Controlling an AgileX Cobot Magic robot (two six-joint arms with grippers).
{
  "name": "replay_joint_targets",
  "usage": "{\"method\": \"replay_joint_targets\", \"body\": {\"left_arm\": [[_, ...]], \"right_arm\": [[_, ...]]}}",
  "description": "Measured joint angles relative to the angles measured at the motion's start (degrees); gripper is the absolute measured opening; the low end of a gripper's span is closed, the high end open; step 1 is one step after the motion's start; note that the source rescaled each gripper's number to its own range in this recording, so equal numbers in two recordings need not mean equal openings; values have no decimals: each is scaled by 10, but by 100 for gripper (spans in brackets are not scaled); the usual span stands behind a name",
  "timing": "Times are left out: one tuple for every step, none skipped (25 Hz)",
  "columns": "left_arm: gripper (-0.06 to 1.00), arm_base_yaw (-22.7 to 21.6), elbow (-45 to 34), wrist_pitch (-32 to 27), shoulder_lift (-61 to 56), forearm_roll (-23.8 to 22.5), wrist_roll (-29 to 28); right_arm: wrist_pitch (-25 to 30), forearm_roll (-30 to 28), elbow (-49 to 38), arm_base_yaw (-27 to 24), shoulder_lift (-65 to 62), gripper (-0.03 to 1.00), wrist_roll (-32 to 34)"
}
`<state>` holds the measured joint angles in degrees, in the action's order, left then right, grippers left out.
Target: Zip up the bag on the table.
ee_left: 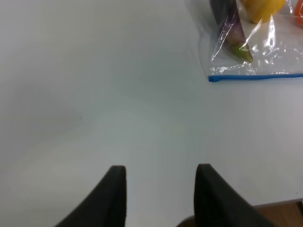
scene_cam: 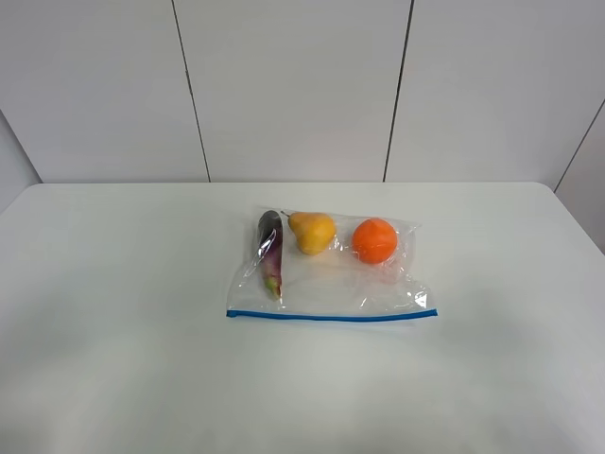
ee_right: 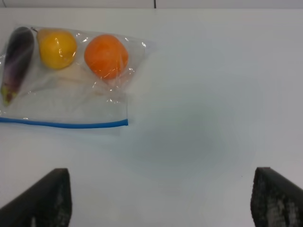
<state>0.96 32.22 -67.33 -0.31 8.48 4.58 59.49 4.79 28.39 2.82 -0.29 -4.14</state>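
place: a lab or test room set up for robot trials, not a home or kitchen.
counter (scene_cam: pixel 113 359): wide, plain white, bare but for a single item lying flat near the middle.
wall (scene_cam: pixel 293 85): smooth pale grey panels with thin dark seams, no windows, shelves or decor.
item on show: a clear bag (scene_cam: pixel 331 274) of fruit and vegetable, laid out like a staged sample.
light: even, shadowless, indoor.
edge: a strip of brown shows past the counter rim in the left wrist view.
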Motion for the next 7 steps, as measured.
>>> {"method": "replay_joint_targets", "body": {"left_arm": [[66,0,0,0,0,0,0],[66,0,0,0,0,0,0],[66,0,0,0,0,0,0],[66,0,0,0,0,0,0],[66,0,0,0,0,0,0],[66,0,0,0,0,0,0],[66,0,0,0,0,0,0]], "right_arm": [[0,0,0,0,0,100,0],[0,0,0,0,0,100,0],[0,0,0,0,0,100,0],[0,0,0,0,0,100,0],[0,0,0,0,0,100,0],[0,0,0,0,0,100,0],[0,0,-1,0,0,100,0]]}}
